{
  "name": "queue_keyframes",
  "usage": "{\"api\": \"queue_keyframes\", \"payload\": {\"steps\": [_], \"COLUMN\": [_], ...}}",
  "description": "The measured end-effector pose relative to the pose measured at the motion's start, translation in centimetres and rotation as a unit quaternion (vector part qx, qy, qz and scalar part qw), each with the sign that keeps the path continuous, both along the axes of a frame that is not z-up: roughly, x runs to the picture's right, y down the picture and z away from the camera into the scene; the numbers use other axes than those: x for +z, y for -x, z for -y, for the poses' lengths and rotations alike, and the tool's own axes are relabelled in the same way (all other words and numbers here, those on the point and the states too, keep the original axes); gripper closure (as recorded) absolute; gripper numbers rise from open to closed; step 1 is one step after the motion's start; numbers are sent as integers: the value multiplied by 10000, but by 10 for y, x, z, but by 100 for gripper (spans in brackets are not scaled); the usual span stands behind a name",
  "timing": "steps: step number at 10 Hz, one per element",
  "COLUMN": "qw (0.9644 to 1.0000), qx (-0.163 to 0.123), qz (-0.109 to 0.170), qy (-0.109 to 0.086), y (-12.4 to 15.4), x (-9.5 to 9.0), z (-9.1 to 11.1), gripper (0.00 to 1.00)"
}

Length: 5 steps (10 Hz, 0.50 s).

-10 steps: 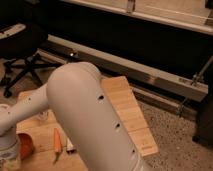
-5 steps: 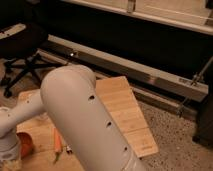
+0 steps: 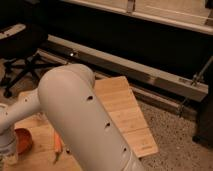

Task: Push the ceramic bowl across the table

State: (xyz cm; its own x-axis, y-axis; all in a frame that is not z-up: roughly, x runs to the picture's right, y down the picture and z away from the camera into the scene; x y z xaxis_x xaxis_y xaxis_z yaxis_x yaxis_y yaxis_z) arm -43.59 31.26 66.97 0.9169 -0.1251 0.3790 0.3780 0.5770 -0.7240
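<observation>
The ceramic bowl (image 3: 23, 140) is orange-red and sits near the left front of the bamboo table (image 3: 122, 107). Only its right part shows; the rest is hidden behind my white wrist (image 3: 7, 146). My big white arm (image 3: 80, 120) fills the middle of the view and bends left and down to that wrist. The gripper hangs below the wrist at the bottom left edge, out of view, right beside the bowl.
A thin orange object (image 3: 57, 145) lies on the table right of the bowl. A black office chair (image 3: 20, 47) stands at the back left. A metal rail (image 3: 145, 75) runs along the floor behind the table. Speckled floor (image 3: 175, 130) lies to the right.
My arm's elbow has swung a little to the left. The wrist stays beside the bowl, and the bowl has barely shifted.
</observation>
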Motion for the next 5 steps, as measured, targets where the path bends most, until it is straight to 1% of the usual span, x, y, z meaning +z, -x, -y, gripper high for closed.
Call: {"api": "queue_keyframes", "payload": {"steps": [3, 5], "qw": [9998, 9993], "qx": [66, 138], "qz": [-84, -117], "qy": [-184, -321], "y": [8, 23], "x": [21, 34], "z": [13, 23], "gripper": [100, 100]}}
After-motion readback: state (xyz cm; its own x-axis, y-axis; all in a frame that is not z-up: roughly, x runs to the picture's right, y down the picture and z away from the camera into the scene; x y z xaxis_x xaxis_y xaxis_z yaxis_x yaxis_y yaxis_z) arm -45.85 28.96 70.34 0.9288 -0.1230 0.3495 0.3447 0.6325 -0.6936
